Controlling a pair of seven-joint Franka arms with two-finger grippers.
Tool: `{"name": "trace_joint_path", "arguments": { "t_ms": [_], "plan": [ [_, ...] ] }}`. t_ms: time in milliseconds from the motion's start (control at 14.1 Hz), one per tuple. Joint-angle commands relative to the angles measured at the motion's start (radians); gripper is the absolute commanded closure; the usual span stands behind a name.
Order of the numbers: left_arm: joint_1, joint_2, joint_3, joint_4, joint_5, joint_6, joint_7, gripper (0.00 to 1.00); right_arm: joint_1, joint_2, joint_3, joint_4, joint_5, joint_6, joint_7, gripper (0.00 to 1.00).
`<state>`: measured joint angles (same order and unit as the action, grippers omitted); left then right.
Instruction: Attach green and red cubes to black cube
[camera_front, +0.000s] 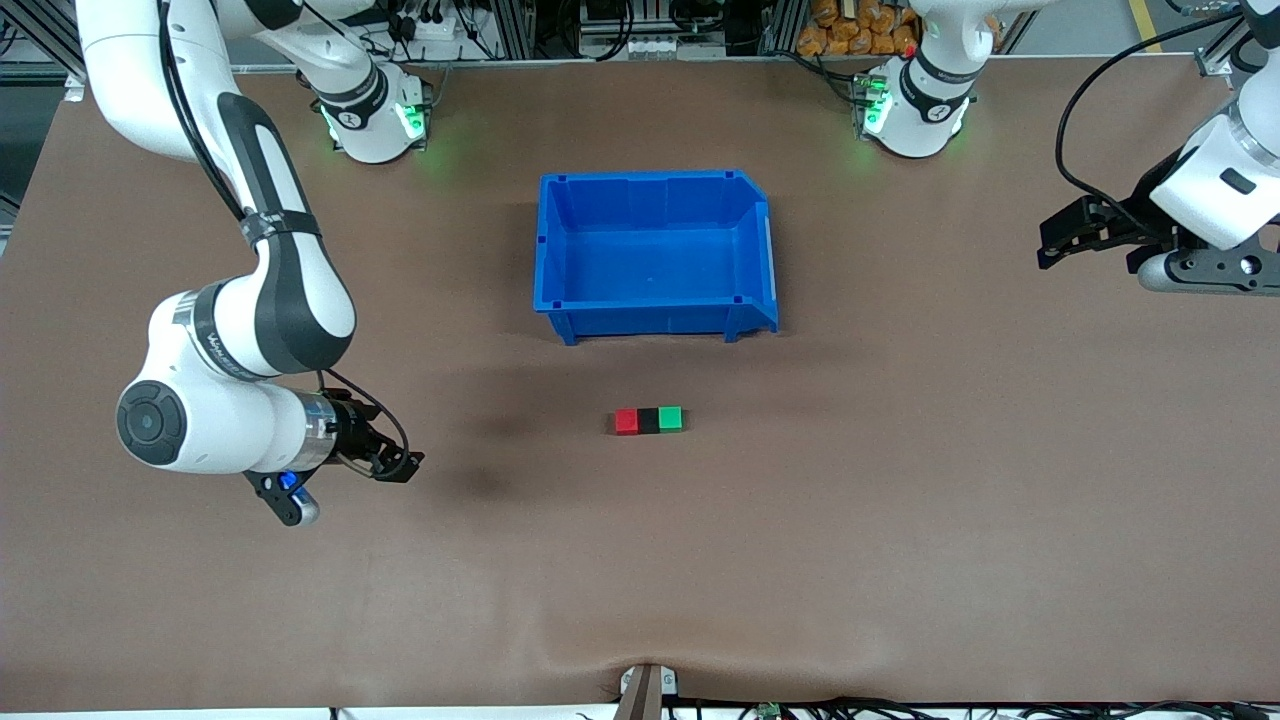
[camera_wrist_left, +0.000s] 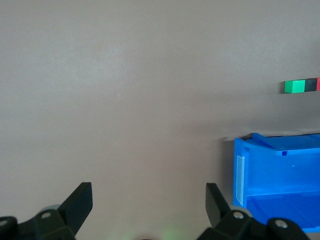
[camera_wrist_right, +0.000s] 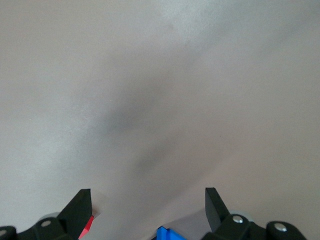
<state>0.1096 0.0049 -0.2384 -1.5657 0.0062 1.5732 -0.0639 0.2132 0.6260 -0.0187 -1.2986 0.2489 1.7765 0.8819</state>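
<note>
Touching in a row: red cube (camera_front: 626, 422), black cube (camera_front: 648, 421), green cube (camera_front: 670, 418); left gripper (camera_front: 1058, 240) and right gripper (camera_front: 395, 466) released (both waiting)

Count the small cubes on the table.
3, touching in one row nearer the front camera than the blue bin: red cube toward the right arm's end, black cube in the middle, green cube toward the left arm's end.

Brown table (camera_front: 900, 500): blue bin (camera_front: 655, 255), red-black-green cube row (camera_front: 649, 421).

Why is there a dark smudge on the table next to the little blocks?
Front view: it is a soft shadow on the table beside the red block. Right wrist view: a similar blurry dark streak crosses the bare tabletop. Left wrist view: lighting looks uneven.
</note>
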Motion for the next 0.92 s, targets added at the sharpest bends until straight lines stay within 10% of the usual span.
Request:
{"name": "trace_joint_path", "arguments": {
  "t_ms": [0, 852],
  "plan": [
    [0.004, 0.01, -0.007, 0.024, 0.017, -0.005, -0.013, 0.0, -0.021, -0.04, 0.016, -0.014, -0.022, -0.031, -0.038, 0.0],
    [0.007, 0.01, -0.007, 0.024, 0.017, -0.007, -0.013, 0.0, -0.061, -0.058, 0.017, -0.014, -0.011, -0.071, -0.109, 0.0]
  ]
}}
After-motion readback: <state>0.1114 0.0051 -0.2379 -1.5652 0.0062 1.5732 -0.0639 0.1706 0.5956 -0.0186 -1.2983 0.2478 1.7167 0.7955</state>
